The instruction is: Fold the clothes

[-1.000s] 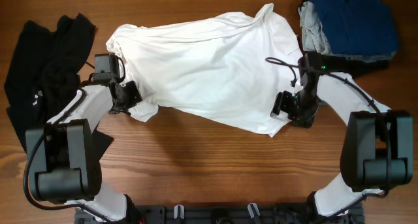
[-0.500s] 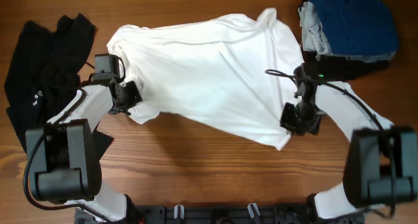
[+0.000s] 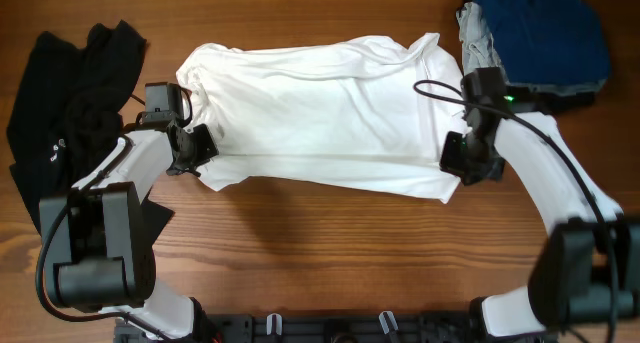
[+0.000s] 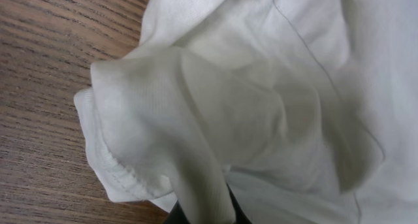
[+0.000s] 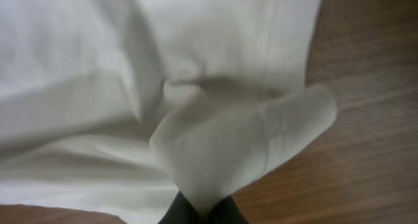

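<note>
A white shirt [image 3: 320, 113] lies stretched across the middle of the wooden table [image 3: 330, 253], pulled fairly flat between the two arms. At the shirt's lower left edge, my left gripper [image 3: 190, 148] is shut on a bunched fold. In the left wrist view the white cloth [image 4: 261, 87] rises out of the left gripper [image 4: 206, 217], hiding most of the fingers. My right gripper [image 3: 470, 165] is shut on the shirt's lower right corner. That hemmed corner [image 5: 261, 132] runs down into the right gripper [image 5: 204, 214] in the right wrist view.
A heap of black clothes [image 3: 70, 103] lies at the left edge of the table. Folded blue clothes [image 3: 545, 28] with a grey piece [image 3: 478, 38] beside them sit at the back right, close to the right arm.
The right gripper has shut on the shirt's lower right corner and drawn it to the right and back, lifting it off the table. The left gripper has stayed in place.
</note>
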`<action>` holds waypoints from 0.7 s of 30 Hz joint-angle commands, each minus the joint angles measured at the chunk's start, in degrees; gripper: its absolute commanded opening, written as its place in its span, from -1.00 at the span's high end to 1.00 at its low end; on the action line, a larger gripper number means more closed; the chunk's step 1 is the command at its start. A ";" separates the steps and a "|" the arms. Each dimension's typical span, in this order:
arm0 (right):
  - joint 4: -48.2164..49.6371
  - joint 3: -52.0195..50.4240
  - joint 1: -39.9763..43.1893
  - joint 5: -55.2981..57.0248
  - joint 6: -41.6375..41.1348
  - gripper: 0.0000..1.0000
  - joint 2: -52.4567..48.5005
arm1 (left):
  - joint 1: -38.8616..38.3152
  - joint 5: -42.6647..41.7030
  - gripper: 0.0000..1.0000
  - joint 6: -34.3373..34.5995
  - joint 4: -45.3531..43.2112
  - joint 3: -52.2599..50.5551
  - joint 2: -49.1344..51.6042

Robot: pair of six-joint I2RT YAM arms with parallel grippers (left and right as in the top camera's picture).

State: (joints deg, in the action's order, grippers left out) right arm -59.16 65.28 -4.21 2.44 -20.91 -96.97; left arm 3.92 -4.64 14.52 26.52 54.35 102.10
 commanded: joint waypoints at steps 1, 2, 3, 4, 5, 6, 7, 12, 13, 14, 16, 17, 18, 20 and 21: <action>1.20 3.26 0.13 -0.37 3.21 0.91 -8.02 | -0.59 -2.38 0.92 0.96 2.21 -3.72 4.83; 1.40 4.52 0.13 -0.94 3.85 0.91 -9.77 | -0.59 -2.36 0.92 0.96 2.19 -3.72 4.83; 1.70 5.88 0.13 -1.79 4.48 0.91 -11.26 | -0.59 -2.36 0.92 0.96 2.19 -3.72 4.83; 1.88 7.48 0.13 -2.80 4.72 0.91 -12.59 | -0.59 -2.36 0.92 0.96 2.19 -3.72 4.83; 1.97 9.20 0.07 -4.13 5.62 0.91 -13.70 | -0.59 -2.36 0.92 0.96 2.19 -3.72 4.83; 2.01 11.21 -0.04 -5.55 6.32 0.91 -14.64 | -0.59 -2.36 0.92 0.96 2.19 -3.72 4.83; 2.10 12.68 -0.15 -6.51 6.67 0.90 -15.15 | -0.59 -2.36 0.92 0.96 2.19 -3.72 4.83; 4.44 21.59 -1.53 -12.15 8.85 0.60 -15.45 | -0.59 -2.38 0.92 0.96 1.64 -3.72 4.83; 5.84 22.82 -1.86 -15.08 9.88 0.37 -15.45 | -0.59 -2.38 0.92 0.96 1.49 -3.72 4.83; 6.78 23.63 -2.14 -17.79 10.73 0.21 -15.45 | -0.59 -2.38 0.92 0.96 1.33 -3.72 4.83; 7.74 25.22 -3.13 -22.91 11.98 0.03 -15.45 | -0.59 -2.38 0.92 0.98 1.33 -3.72 4.83; 7.43 25.46 -3.65 -23.08 11.98 -0.05 -15.43 | -0.59 -2.38 0.92 0.98 1.36 -3.72 4.83; 6.91 25.51 -4.07 -22.97 12.28 -0.08 -15.43 | -0.59 -2.38 0.92 0.96 1.38 -3.72 4.83; 3.65 25.49 -4.74 -20.79 13.33 -0.17 -15.43 | -0.59 -2.38 0.92 0.98 1.55 -3.72 4.83; 0.52 25.46 -4.79 -16.98 12.94 -0.20 -15.43 | -0.59 -2.38 0.92 0.96 1.62 -3.72 4.83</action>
State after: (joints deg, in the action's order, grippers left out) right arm -54.04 90.48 -8.12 -15.97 -9.74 -112.40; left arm 3.92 -4.64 14.52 26.35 54.35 102.10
